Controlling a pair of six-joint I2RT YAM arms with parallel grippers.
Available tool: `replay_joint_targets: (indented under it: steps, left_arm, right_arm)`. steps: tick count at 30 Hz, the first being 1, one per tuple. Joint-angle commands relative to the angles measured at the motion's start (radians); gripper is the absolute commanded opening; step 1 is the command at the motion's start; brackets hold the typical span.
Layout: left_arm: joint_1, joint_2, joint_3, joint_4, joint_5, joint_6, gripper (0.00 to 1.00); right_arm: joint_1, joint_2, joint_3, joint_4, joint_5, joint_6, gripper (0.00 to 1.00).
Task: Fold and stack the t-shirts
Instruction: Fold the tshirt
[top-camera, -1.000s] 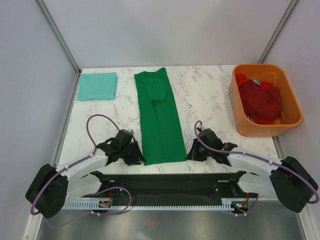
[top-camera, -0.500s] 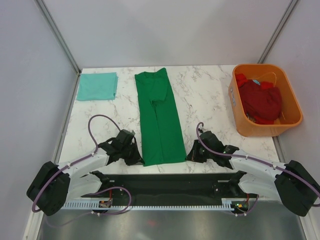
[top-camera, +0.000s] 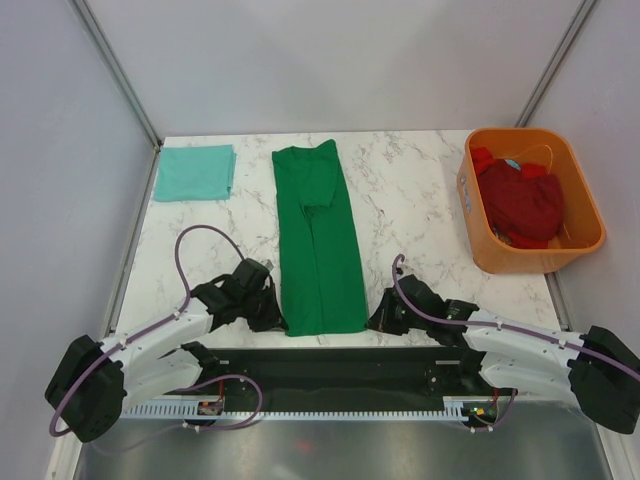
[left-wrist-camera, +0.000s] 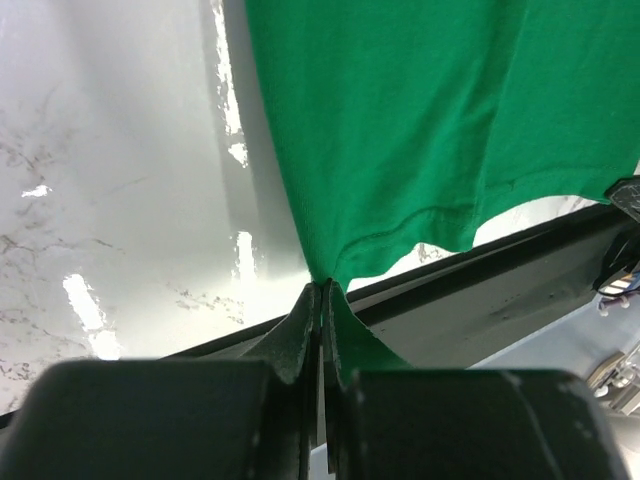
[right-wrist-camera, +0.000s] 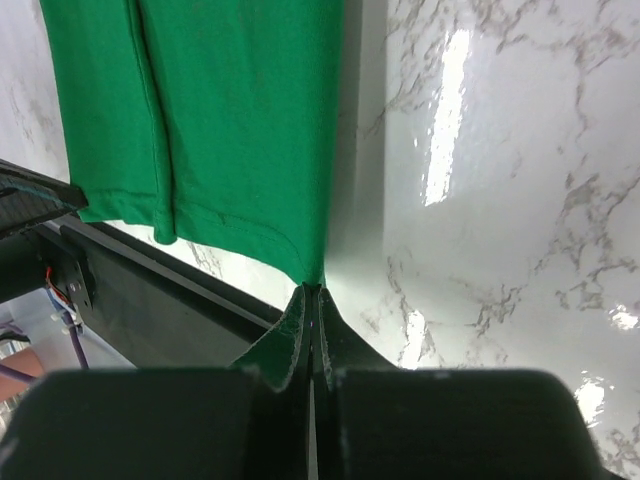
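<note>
Top view: I see the long dark green cotton t-shirt (top-camera: 320, 245) folded into a narrow strip down the middle of the white marble counter (top-camera: 420, 190), hem at 6 o'clock. My left fingers (top-camera: 274, 320) sit at its 7 o'clock corner and my right fingers (top-camera: 380, 318) at 5 o'clock. A folded pale teal shirt (top-camera: 194, 172) lies at 10 o'clock. Dark red shirts (top-camera: 525, 205) fill the orange plastic tub (top-camera: 468, 195) at 2 o'clock.

Left wrist view: the fingers are pinched fully together on the green hem corner.

Right wrist view: these too are clamped tight, on the opposite hem corner.
</note>
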Motion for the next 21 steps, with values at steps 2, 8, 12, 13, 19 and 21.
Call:
replay_joint_targets:
  steps: [2,8,12,13,19,21]
  left_arm:
    - [-0.03,-0.074,0.011,-0.032,0.009,-0.032,0.02]
    - [-0.027,-0.05,0.031,-0.04,-0.031,-0.069,0.02]
    - [-0.015,0.022,0.094,-0.04,-0.024,-0.047,0.02]
    - [-0.008,0.038,0.104,-0.04,-0.02,-0.037,0.02]
    - [0.096,0.091,0.173,-0.041,0.018,0.019,0.02]
    - [0.153,0.131,0.206,-0.038,0.034,0.054,0.02]
  right_arm:
    - [0.048,-0.018,0.036,-0.032,0.071,0.06,0.0]
    - [0.053,-0.048,0.061,-0.078,0.106,0.026,0.0]
    - [0.053,0.017,0.142,-0.096,0.131,-0.034,0.0]
    - [0.052,0.033,0.156,-0.106,0.143,-0.048,0.0]
    - [-0.012,0.134,0.249,-0.104,0.129,-0.123,0.0]
    - [-0.043,0.174,0.289,-0.095,0.099,-0.164,0.0]
